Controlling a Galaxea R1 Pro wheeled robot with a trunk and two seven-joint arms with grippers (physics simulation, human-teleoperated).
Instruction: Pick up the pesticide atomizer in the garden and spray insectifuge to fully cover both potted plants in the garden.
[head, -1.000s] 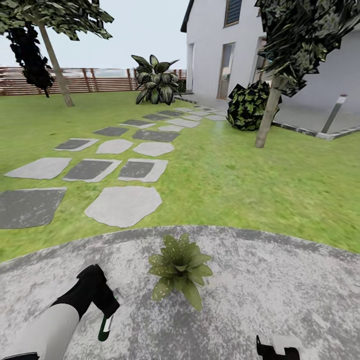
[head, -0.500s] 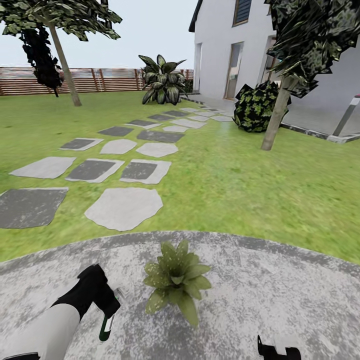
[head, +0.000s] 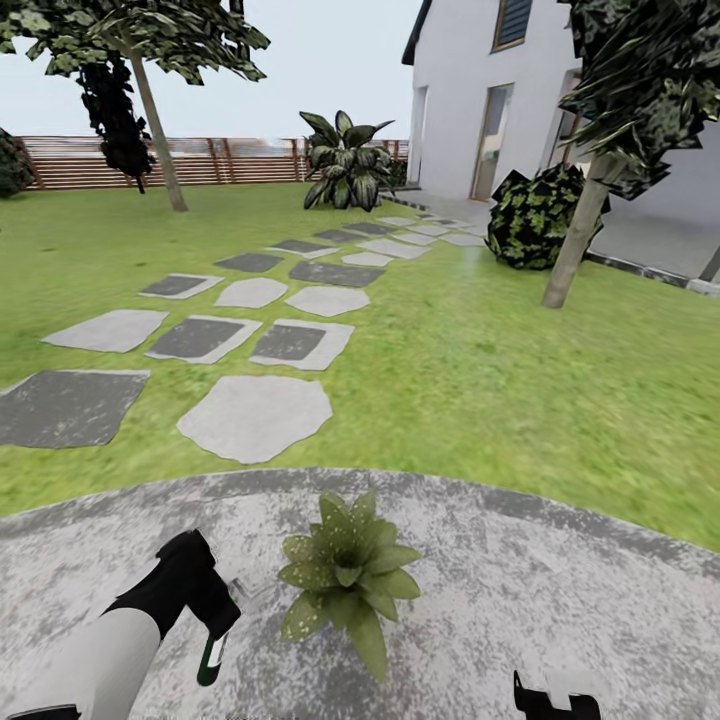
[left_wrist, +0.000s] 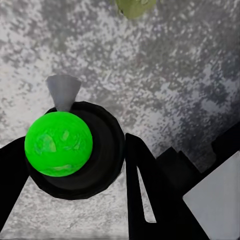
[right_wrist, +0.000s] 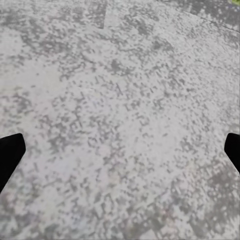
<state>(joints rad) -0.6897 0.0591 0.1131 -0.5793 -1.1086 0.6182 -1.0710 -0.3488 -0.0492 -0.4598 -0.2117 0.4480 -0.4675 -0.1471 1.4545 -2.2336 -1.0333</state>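
One potted plant (head: 345, 580), a low rosette of speckled green leaves, sits on the grey stone patio (head: 520, 590) near its far edge. Just left of the plant, my left gripper (head: 215, 625) is shut on the pesticide atomizer (head: 210, 655), a slim dark green bottle with a white band, pointing down at the patio. In the left wrist view the atomizer (left_wrist: 59, 144) shows end-on as a bright green round in a black ring with a grey nozzle, between black fingers (left_wrist: 142, 190). My right gripper (right_wrist: 120, 150) hangs open over bare stone, low at the right in the head view (head: 555, 702).
Lawn (head: 480, 380) lies beyond the patio, with stepping stones (head: 255, 415) leading toward a white house (head: 470, 100). A thin tree trunk (head: 575, 250) and a dark bush (head: 535, 215) stand at the right. A wooden fence (head: 220, 160), a tree (head: 160, 130) and a large leafy plant (head: 345, 165) are far back.
The whole head picture has shifted to the right, so the camera has turned left. The plant sits a little lower in the picture. Both arms keep their places in the view.
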